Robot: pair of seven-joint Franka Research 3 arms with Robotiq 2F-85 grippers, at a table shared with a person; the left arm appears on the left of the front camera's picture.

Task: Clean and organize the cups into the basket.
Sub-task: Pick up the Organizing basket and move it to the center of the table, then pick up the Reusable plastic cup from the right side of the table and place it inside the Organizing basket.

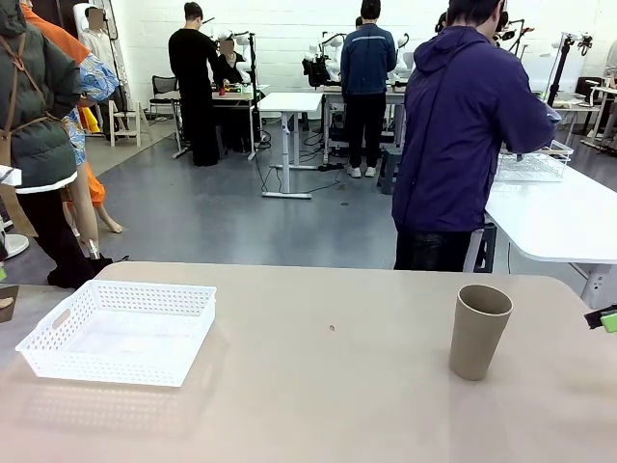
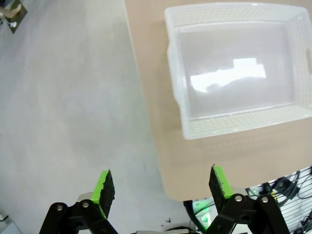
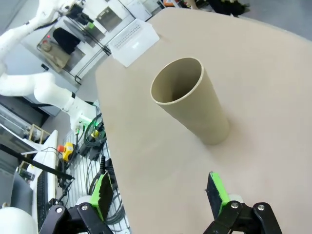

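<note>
From the front I see the white basket [image 1: 116,333] on the worktop's [image 1: 328,395] left and one tan cup [image 1: 479,331] upright on its right, well apart. A black-and-green sliver [image 1: 603,318] at the right edge may be my right arm. On the left wrist, my left gripper [image 2: 161,175] hangs spread over the worktop's edge, with the basket beyond. On the right wrist, my right gripper [image 3: 158,178] has its fingers apart, and the cup stands just ahead.

Tan tapered cup [image 1: 479,331], upright, mouth up, at 3 o'clock on the counter [image 1: 328,386]. White perforated basket [image 1: 106,369], flat at 9 o'clock, well apart.
</note>
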